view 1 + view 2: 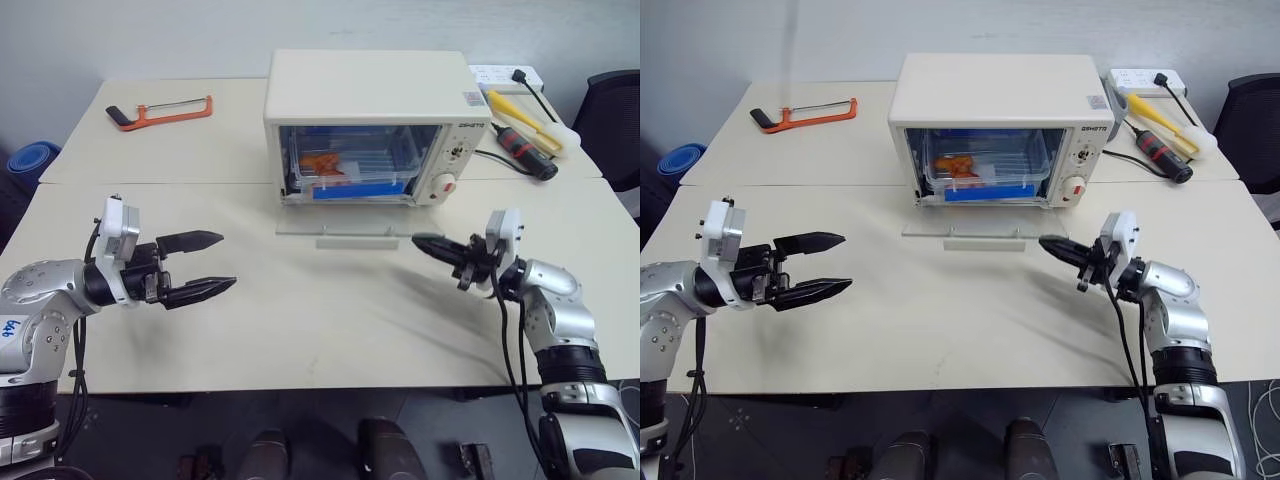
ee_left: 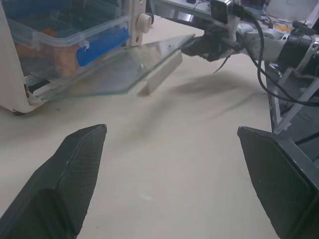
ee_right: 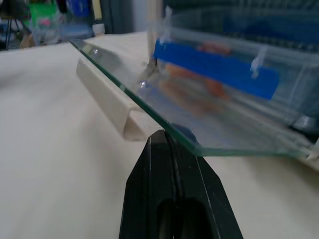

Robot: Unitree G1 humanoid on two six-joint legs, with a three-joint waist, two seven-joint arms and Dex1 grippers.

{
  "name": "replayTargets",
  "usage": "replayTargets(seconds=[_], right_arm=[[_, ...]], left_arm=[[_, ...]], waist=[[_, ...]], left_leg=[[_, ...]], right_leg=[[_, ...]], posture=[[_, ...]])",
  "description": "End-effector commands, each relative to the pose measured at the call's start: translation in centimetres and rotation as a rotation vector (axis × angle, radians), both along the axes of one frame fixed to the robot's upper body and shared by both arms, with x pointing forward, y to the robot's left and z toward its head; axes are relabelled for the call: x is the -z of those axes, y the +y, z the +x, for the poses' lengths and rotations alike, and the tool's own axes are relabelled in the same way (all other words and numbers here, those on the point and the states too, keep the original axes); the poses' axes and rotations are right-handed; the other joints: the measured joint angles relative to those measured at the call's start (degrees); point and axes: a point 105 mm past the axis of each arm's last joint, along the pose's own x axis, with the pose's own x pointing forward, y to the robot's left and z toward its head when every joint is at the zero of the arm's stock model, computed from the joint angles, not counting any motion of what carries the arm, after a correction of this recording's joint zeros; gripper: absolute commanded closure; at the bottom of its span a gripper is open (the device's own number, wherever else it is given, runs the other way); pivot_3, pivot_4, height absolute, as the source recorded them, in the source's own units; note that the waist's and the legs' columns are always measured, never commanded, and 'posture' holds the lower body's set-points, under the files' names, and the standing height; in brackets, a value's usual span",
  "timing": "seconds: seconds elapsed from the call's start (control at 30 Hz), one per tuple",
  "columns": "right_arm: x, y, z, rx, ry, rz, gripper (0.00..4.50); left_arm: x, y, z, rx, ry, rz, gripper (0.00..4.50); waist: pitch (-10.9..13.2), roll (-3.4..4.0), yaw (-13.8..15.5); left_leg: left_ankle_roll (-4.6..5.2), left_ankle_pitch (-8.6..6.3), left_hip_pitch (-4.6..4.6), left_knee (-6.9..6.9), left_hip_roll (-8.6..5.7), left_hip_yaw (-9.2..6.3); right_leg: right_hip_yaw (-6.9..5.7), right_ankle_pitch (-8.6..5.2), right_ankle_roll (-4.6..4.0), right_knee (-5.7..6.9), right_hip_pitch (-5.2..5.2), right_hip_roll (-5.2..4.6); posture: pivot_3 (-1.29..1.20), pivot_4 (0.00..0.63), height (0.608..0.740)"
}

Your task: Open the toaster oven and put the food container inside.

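The cream-white toaster oven [image 1: 370, 90] stands at the back middle of the table. Its glass door [image 1: 345, 228] is folded down flat, the white bar handle [image 1: 357, 242] toward me. Inside sits the clear food container [image 1: 350, 165] with a blue clip strip and orange pieces. My left gripper [image 1: 226, 261] is open over the table, well left of the door, nothing between its fingers [image 2: 79, 164]. My right gripper [image 1: 418, 240] is shut and empty. Its tip [image 3: 159, 133] sits at the door's front right corner, just under the glass edge [image 3: 149, 99].
An orange-framed hacksaw [image 1: 160, 110] lies at the back left. Screwdrivers [image 1: 520, 140] and a white power strip [image 1: 505, 75] lie right of the oven. A black chair [image 1: 615, 110] stands at the far right, and a blue object [image 1: 30, 160] sits off the left edge.
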Motion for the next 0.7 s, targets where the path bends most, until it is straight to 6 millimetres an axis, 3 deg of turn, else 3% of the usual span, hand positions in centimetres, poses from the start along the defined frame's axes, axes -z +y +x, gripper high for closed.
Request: replayTargets(seconds=[0.03,0.2,0.4,0.57,0.63,0.7], right_arm=[[-4.0,0.1,0.7,0.022,-0.085,0.108,4.50],[-6.6,1.8,2.9,0.031,-0.119,0.146,4.50],[-6.9,2.3,3.1,-0.010,-0.142,0.096,4.50],[-5.2,1.5,0.0,-0.093,-0.125,-0.037,4.50],[-2.7,1.0,-2.6,-0.160,-0.114,-0.191,4.50],[-0.6,0.5,-5.2,-0.219,-0.096,-0.292,4.14]], left_arm=[[-1.1,0.1,0.5,-0.020,-0.048,-0.030,0.03],[-1.1,-0.1,1.3,-0.049,-0.081,-0.054,0.03],[-0.5,0.3,1.7,-0.087,-0.105,-0.040,0.03],[0.4,1.5,1.0,-0.131,-0.163,0.021,0.03],[1.4,2.4,0.5,-0.165,-0.181,0.082,0.03],[2.8,3.1,-0.1,-0.185,-0.176,0.148,0.00]], waist=[[0.00,0.00,-0.03],[0.00,0.00,-0.38],[0.00,0.00,-0.42],[0.00,0.01,-0.32],[0.00,0.01,-0.15],[0.00,0.00,0.11]], left_leg=[[0.00,0.00,0.00,0.00,0.00,0.00],[0.00,0.00,0.01,-0.02,-0.01,0.01],[0.00,0.00,0.00,-0.11,-0.03,-0.01],[0.00,0.00,0.00,-0.05,-0.01,-0.03],[0.00,0.00,-0.02,-0.09,-0.02,-0.02],[0.00,0.00,-0.02,-0.32,0.00,-0.01]], right_leg=[[0.00,0.00,0.00,0.00,0.00,0.01],[0.00,0.00,0.00,0.02,-0.02,0.01],[-0.05,0.00,0.00,0.00,-0.06,-0.02],[-0.06,0.00,0.00,-0.01,-0.09,-0.02],[-0.05,0.00,0.00,-0.05,-0.10,-0.03],[-0.05,0.00,0.00,-0.12,-0.10,-0.01]], posture=[[0.00,0.150,0.740],[0.00,0.150,0.740],[0.00,0.150,0.740],[0.00,0.150,0.740],[0.00,0.150,0.740],[0.00,0.150,0.740]])
